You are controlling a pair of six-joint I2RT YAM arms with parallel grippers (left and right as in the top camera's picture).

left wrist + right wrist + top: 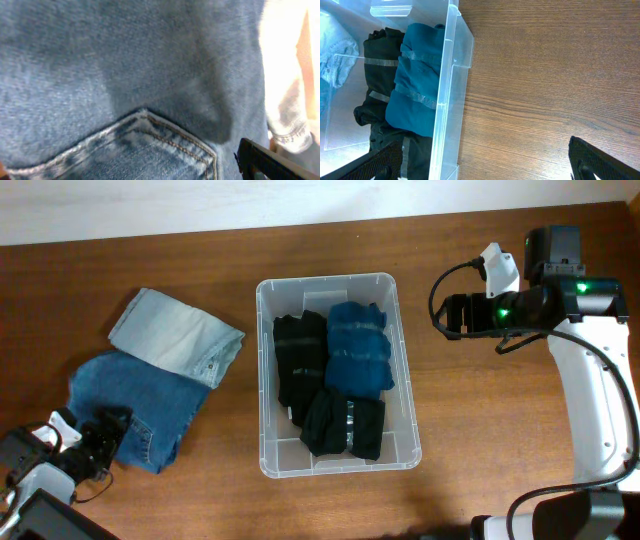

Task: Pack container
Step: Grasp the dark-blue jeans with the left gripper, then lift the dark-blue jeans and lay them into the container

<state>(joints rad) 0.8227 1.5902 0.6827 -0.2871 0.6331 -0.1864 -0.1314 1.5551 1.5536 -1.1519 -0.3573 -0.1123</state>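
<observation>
One brown wooden table point(480, 430) carries every item below.

One large clear plastic rectangular container point(262, 380) sits at the centre of the table. Its long axis runs from the far edge to the near edge, and it looks mostly filled.

One pair of dark blue denim jeans point(130, 400), loosely folded, lies on the table well left of the container.

One pale blue folded denim garment point(175, 335) overlaps the far side of the dark jeans, between them and the container.

Three rolled garments lie inside the container: a long black one point(298, 365) at far left, a teal one point(358, 350) beside it, and a second black one point(343, 425) nearest.

One right hand point(447, 315) hovers just right of the container's far corner. Its fingers are wide apart and it is empty.

One left hand point(100, 438) is at the near-left edge of the dark jeans, with denim filling its wrist view. Only one finger shows, so I cannot tell whether it grips.

Judgement: the denim is probably next. The left hand is the nearer one, and the container lies to its right and farther off.
</observation>
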